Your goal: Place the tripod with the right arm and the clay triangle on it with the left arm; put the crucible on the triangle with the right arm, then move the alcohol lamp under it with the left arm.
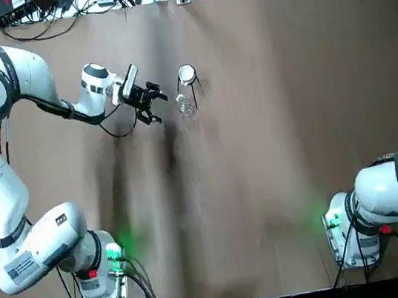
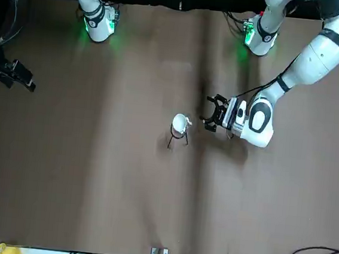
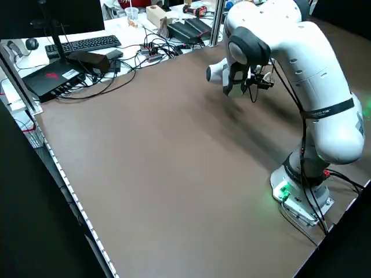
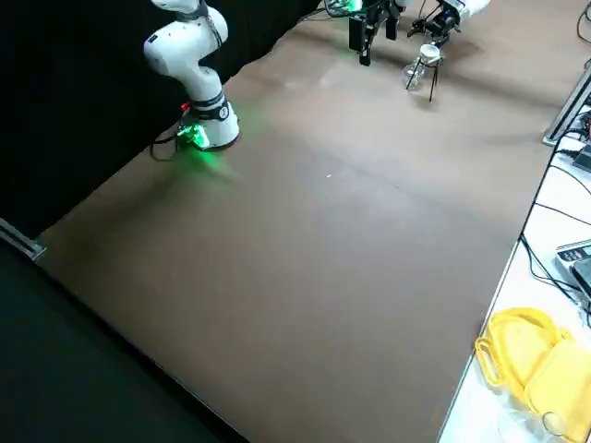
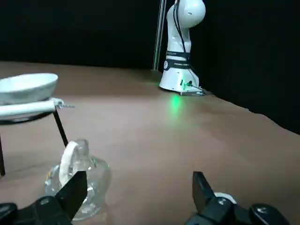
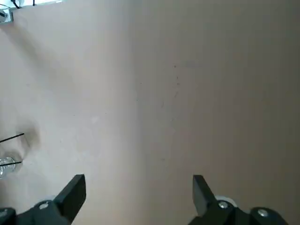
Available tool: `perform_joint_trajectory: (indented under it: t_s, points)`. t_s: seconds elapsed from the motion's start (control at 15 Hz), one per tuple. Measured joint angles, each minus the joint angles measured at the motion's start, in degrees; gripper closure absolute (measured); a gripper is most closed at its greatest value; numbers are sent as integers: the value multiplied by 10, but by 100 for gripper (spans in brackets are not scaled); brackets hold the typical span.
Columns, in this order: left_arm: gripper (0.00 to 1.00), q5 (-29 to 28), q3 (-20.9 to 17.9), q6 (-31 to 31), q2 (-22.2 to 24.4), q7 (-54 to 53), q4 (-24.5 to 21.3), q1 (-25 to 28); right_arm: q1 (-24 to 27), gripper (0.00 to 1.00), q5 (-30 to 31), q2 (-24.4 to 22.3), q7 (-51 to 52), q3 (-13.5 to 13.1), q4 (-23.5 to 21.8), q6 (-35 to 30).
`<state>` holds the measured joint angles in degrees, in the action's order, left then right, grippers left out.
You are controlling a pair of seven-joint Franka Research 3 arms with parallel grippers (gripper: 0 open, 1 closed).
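Surface: brown table [image 1: 274,153] under both arms; cables and a keyboard [image 3: 84,44] lie off its far edge, well away from the tripod.
Landmark: we take the tripod [image 2: 179,137] as our reference; it stands upright on its thin black legs near the table's middle.
Clay triangle: it [image 5: 28,108] lies flat across the tripod's ring, there to carry the cup.
Crucible: it [image 1: 186,73] sits on the triangle, directly above the tripod, so we judge the first three steps done.
Alcohol lamp: the clear glass lamp [image 1: 186,107] stands on the table just beside the tripod, on the robot-ward side; in the left wrist view it is near one leg but not under the crucible.
Left gripper: it [image 1: 149,102] hovers low just beside the lamp and the tripod, fingers spread and holding nothing, with one finger close to the glass. We read this as lining up to take or nudge the lamp.
Right gripper: it [image 6: 136,199] hangs high over bare table, well apart from the tripod, fingers spread and empty, keeping out of the way.
Step in hand: we judge that sliding the lamp under the ring remains.
Risk: the slim legs look easy to knock; the lamp must pass between them.
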<state>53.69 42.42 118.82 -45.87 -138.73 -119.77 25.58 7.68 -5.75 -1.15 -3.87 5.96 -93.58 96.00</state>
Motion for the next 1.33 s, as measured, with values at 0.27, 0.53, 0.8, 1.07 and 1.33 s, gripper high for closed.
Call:
perform_joint_trajectory:
  t_s: [0.27,0.53,0.8,1.07,1.33]
  points:
    - [1,0,-9,0,-13,-3,3,-15,0,0,0,0,0,0,0,-4]
    - [19,0,-13,0,-27,-6,4,-30,-1,0,0,0,8,2,-1,-22]
    - [56,0,-29,0,-37,-6,3,-46,-1,0,1,0,23,3,-1,-26]
    - [87,9,-33,0,-44,-6,2,-55,-3,0,1,0,25,4,-3,-27]
    - [96,54,-40,15,-44,-16,6,-80,-8,0,1,0,25,4,-3,-27]
